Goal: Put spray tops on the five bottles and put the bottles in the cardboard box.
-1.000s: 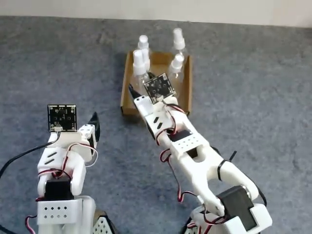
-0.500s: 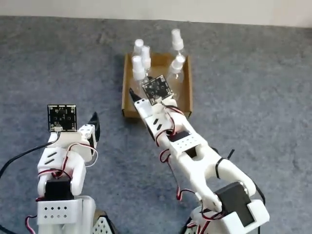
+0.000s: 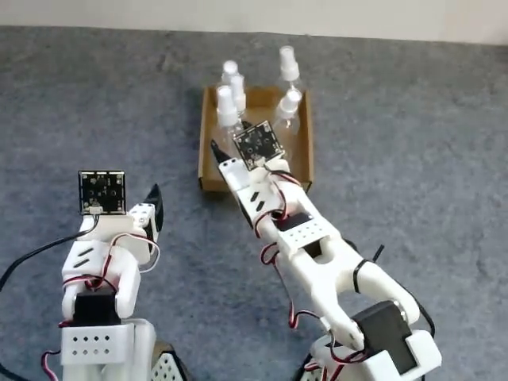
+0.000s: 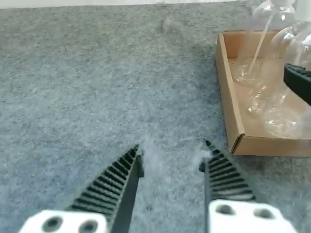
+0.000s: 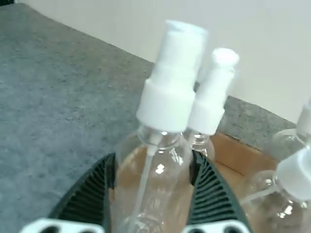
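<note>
Step in hand: the clear spray bottle [image 5: 156, 194] is judged to be in the course of being set down in the cardboard box [image 3: 205, 159].
Right hand [image 5: 153, 165]: clenched on the bottle's body just under the shoulder, 1 finger on each side.
Left hand [image 4: 172, 145]: released, with the fingers spread and nothing between them; it is held low over the grey carpeted surface [image 3: 95, 103], well apart from the box.
Bottle position: inside the box outline, at the side nearer the left arm, with a second bottle [image 5: 206, 141] just behind it. Whether the base rests on the box floor cannot be told.
Other bottles: 4 spray tops can be counted over the box in the high view besides the held bottle's.
Doing it well: the bottle should be lowered straight until the base is borne by the box floor, kept off the neighbouring bottle and the box wall, and only then let go. The fingers should be spread just enough to clear the body, and the hand lifted straight up, so that no light bottle is tipped.
Pointing: the white spray top [image 5: 171, 77] is uppermost.
Long axis: base to spray top, close to vertical, with the dip tube running down inside.
</note>
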{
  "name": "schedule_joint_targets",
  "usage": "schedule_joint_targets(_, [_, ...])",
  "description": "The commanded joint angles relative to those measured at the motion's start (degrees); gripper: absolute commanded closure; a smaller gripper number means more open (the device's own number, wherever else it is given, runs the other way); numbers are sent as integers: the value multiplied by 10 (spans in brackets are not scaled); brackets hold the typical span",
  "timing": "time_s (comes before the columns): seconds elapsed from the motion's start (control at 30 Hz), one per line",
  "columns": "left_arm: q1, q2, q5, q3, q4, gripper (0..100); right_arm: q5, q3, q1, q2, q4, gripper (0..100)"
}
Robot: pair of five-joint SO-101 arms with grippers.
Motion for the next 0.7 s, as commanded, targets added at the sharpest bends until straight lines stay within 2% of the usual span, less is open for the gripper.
schedule_joint_targets(0.0, [-5, -4, 2, -2, -14, 859, 5, -7, 7, 24, -9, 995])
schedule_joint_targets(0.53, [-5, -3, 2, -2, -14, 859, 7, -3, 7, 44, -4, 989])
schedule_joint_targets(0.67, [-5, -2, 2, -2, -15, 859, 7, 13, 7, 43, -4, 904])
